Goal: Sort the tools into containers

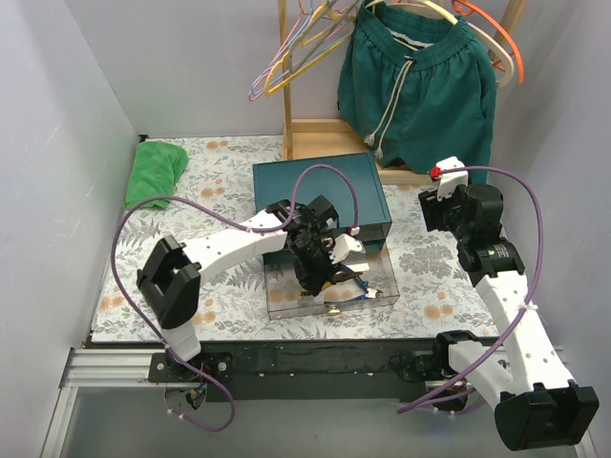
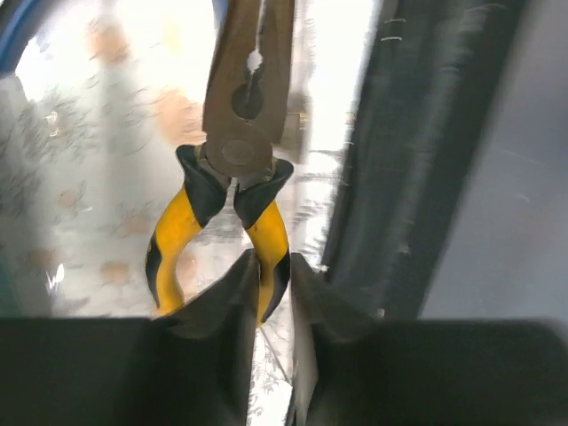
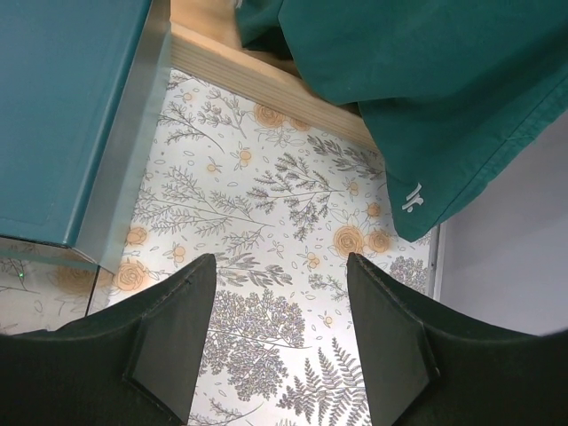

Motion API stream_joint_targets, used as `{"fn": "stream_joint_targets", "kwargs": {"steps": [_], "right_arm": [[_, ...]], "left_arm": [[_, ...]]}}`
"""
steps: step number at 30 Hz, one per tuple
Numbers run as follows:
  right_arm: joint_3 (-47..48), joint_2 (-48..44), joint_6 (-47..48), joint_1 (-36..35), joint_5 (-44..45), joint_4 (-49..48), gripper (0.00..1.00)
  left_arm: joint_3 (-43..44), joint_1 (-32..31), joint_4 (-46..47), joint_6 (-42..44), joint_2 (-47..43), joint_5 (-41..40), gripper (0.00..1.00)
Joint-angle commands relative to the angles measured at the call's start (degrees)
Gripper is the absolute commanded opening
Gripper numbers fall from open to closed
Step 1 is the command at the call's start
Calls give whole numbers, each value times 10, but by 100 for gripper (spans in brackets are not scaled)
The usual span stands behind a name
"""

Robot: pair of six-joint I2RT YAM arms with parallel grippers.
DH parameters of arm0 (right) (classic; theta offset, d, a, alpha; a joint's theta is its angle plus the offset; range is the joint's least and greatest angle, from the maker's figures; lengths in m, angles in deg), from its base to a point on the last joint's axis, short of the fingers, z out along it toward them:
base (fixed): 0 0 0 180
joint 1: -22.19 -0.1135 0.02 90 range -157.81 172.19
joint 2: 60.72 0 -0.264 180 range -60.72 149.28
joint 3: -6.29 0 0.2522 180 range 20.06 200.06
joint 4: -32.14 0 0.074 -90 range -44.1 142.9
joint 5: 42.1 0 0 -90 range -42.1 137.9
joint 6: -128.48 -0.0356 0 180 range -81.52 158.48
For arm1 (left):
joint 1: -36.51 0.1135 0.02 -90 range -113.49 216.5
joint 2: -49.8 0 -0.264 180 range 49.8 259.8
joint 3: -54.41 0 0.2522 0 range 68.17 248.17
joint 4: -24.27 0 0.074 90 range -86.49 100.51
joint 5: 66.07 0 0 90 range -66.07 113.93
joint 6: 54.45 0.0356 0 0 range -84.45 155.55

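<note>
My left gripper is shut on one yellow-and-black handle of the pliers, whose grey head points away from the camera. In the top view this gripper reaches down into a clear drawer pulled out in front of the dark teal box. The arm hides some of what lies in the drawer. My right gripper is open and empty, hovering over the floral mat to the right of the box. In the right wrist view the right gripper has only mat between its fingers, with the box at the left.
A green folded cloth lies at the back left. A wooden rack stands behind the box with green shorts and coloured hangers. The shorts hang close above the right gripper.
</note>
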Motion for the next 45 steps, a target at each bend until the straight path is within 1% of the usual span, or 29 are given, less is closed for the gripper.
{"fn": "stream_joint_targets", "kwargs": {"steps": [1,3,4,5,6,9,10,12,14,15,16,17,18,20,21,22,23,24,25,26,27,28,30,35,38,42,45], "right_arm": [[-7,-2,5,5,0,-19,69],[-9,-2,5,5,0,-22,69],[-10,-3,6,5,0,-23,69],[-11,-3,6,5,-1,-23,69],[-12,-1,5,4,-2,-23,69],[-12,1,7,5,-2,-24,68],[-12,2,6,5,0,-24,69],[-12,3,7,5,0,-26,69],[-14,4,8,5,0,-27,68],[-14,5,9,5,-1,-28,68],[-16,5,8,5,-1,-29,69],[-19,6,8,5,-1,-31,69],[-19,7,7,5,-2,-31,68],[-17,9,7,5,-7,-31,69],[-15,14,7,5,-8,-31,69],[-14,15,7,5,-7,-30,68],[-13,18,7,5,-9,-30,69],[-11,21,7,7,-10,-30,68],[-9,24,7,6,-13,-32,69],[-8,27,7,6,-14,-33,69],[-5,31,7,6,-16,-33,68],[-2,34,6,7,-18,-33,69],[5,41,6,6,-20,-30,69],[28,61,2,6,-22,-18,69],[43,72,1,6,-22,-12,69],[46,71,7,6,-23,-3,69],[37,62,11,6,-22,3,69]], "left_arm": [[7,-4,74,-55,22,-130,26],[39,-5,81,-64,23,-141,37],[51,-4,84,-65,18,-140,43],[66,-5,87,-67,15,-138,46],[95,-4,87,-67,11,-118,48],[144,-4,85,-70,-19,-95,49],[145,-3,86,-71,-46,-92,49],[132,7,91,-81,-78,-117,49],[89,30,85,-95,-133,-145,49],[68,65,88,-112,-151,-162,49],[13,90,93,-121,-189,-200,49],[-15,121,114,-130,-208,-240,52],[-43,191,128,-137,-223,-281,59],[-114,285,169,-124,-252,-360,65],[-124,375,169,-118,-253,-371,66],[-128,419,164,-121,-240,-377,66],[-128,462,141,-123,-230,-352,65],[-127,543,129,-125,-218,-339,63],[-129,577,121,-132,-193,-334,58],[-130,602,105,-140,-180,-327,55],[-132,647,100,-140,-157,-310,52],[-136,663,100,-144,-149,-311,50],[-157,685,118,-146,-137,-326,51],[-208,698,164,-135,-106,-357,52],[-227,717,184,-133,-90,-333,51],[-254,733,222,-129,-81,-354,50],[-252,754,217,-138,-68,-347,49]]}}
